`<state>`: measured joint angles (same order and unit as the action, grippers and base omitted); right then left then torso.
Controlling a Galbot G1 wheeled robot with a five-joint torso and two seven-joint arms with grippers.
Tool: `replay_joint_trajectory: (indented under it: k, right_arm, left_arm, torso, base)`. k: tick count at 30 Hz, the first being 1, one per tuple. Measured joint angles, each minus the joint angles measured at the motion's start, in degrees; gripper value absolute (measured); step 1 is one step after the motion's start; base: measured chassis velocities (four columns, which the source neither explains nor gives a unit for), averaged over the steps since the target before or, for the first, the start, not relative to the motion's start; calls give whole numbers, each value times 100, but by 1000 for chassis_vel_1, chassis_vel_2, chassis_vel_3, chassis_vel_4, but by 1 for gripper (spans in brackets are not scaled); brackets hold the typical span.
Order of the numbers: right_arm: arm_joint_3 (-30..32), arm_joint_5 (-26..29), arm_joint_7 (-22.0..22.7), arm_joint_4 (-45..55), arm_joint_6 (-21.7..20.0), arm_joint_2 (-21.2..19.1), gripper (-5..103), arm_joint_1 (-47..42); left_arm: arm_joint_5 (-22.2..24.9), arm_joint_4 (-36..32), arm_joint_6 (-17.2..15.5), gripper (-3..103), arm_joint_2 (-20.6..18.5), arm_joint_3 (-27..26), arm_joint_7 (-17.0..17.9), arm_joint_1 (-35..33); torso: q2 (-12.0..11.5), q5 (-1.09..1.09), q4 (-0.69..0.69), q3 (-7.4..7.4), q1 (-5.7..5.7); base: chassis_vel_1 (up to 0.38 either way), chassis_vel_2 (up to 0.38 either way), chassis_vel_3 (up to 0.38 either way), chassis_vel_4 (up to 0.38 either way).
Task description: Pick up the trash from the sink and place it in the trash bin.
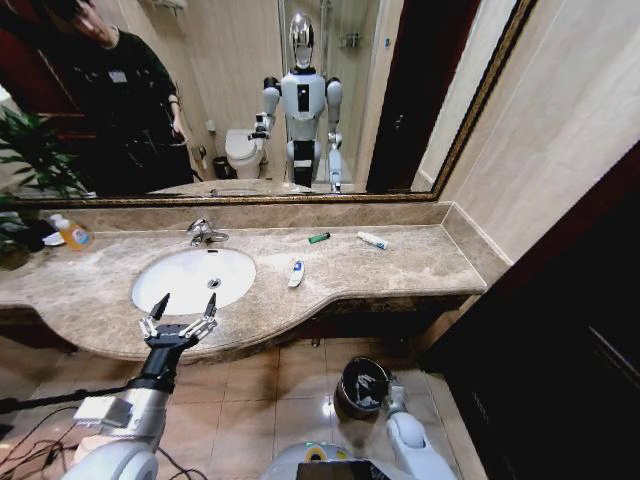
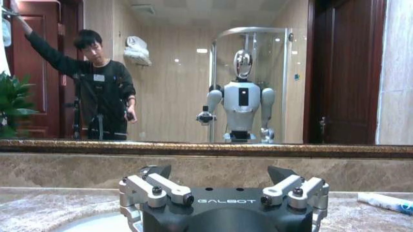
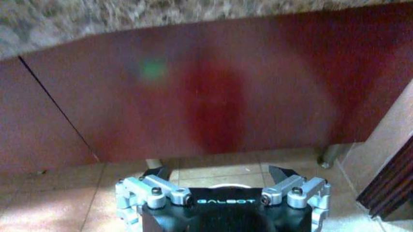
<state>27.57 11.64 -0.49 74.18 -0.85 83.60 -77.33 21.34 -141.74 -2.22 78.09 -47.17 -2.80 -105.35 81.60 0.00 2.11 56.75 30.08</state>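
Note:
The white oval sink (image 1: 190, 278) sits in the beige marble counter, with only its drain showing inside. Trash lies on the counter to its right: a white-and-blue tube (image 1: 296, 273), a dark green stick (image 1: 319, 238) and a white tube (image 1: 372, 240) (image 2: 387, 202). My left gripper (image 1: 180, 312) (image 2: 219, 171) hovers open and empty over the counter's front edge at the sink. The dark trash bin (image 1: 362, 386) stands on the floor below with items inside. My right gripper (image 1: 394, 397) (image 3: 219, 173) hangs low over the bin, open and empty, facing the cabinet front.
A chrome faucet (image 1: 205, 232) stands behind the sink. A yellow-orange bottle (image 1: 72, 234) and a green plant (image 1: 30, 160) are at the far left. The mirror (image 1: 300, 90) runs along the back wall. A dark wooden door (image 1: 560, 330) stands on the right.

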Motion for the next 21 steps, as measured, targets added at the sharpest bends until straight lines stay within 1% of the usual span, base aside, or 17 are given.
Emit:
replay_joint_trajectory:
  k: [3,5,8,9,14,16,18,21]
  right_arm:
    - [14,49,76,327,-135,-38,100,-153]
    - [38,136,198,777,-270,-96,100,-318]
    - [55,159,233,1006,-294,-143,100,-406]
    - [65,161,275,1218,-273,-219,100,-481]
    - [104,167,311,1561,-154,-339,100,-589]
    - [114,249,311,1739,-128,-388,100,-643]
    - [114,393,310,1961,-169,-452,100,-725]
    - [135,578,305,2610,-336,-537,100,-827]
  left_arm:
    - [0,0,0,100,0,0,0,0]
    - [0,0,0,100,0,0,0,0]
    - [0,0,0,100,0,0,0,0]
    - [0,0,0,100,0,0,0,0]
    - [0,0,0,100,0,0,0,0]
    - [0,0,0,100,0,0,0,0]
    - [0,0,0,100,0,0,0,0]
    - [0,0,0,100,0,0,0,0]
  torso:
    - [0,0,0,0,0]
    - [0,0,0,0,0]
    - [0,0,0,0,0]
    - [0,0,0,0,0]
    - [0,1,0,0,0]
    - [0,1,0,0,0]
    - [0,1,0,0,1]
    - [0,0,0,0,1]
  base:
    - [0,0,0,0]
    - [0,0,0,0]
    - [0,0,0,0]
    - [0,0,0,0]
    - [0,0,0,0]
    - [0,0,0,0]
    - [0,0,0,0]
    - [0,0,0,0]
